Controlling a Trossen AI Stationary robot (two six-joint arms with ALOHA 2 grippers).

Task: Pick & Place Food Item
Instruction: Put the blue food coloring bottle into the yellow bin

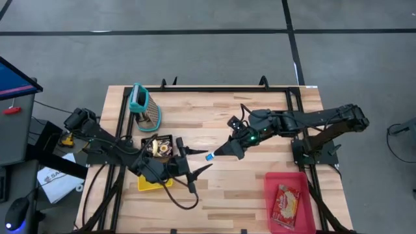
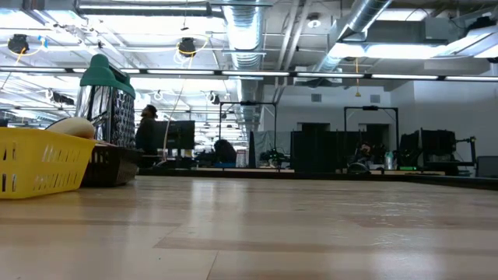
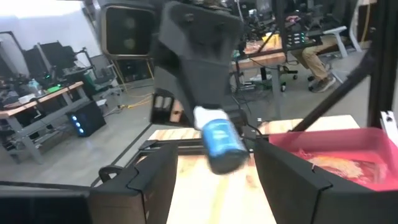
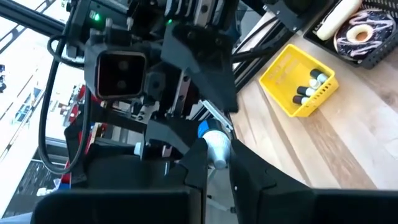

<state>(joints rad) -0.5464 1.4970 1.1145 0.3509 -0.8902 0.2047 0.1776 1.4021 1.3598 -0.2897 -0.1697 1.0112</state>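
A small bottle (image 1: 210,156) with a blue label and a white end hangs above the middle of the table, with my right gripper (image 1: 218,153) shut on it. My left gripper (image 1: 200,161) reaches in from the table's left, open. Its two fingers (image 3: 149,180) stand on either side of the bottle (image 3: 219,138) without touching it. In the right wrist view the bottle (image 4: 215,147) shows at my right gripper's (image 4: 214,168) fingertips, with the left arm's wrist close behind it. Neither gripper shows in the low view. My right gripper pinches the bottle between its two fingers at the white end (image 3: 203,116). The blue-labelled part (image 3: 222,142) sticks out past the fingertips toward the left gripper. The fingers come from the table's right, slanting a little downward. The bottle is lifted clear of the table.
A yellow basket (image 4: 298,81) with more small bottles and a black tray (image 1: 159,146) of doughnuts sit under the left arm. A grater (image 1: 146,107) with a teal handle stands at the far left. A red bin (image 1: 289,205) holding a packet sits at the near right.
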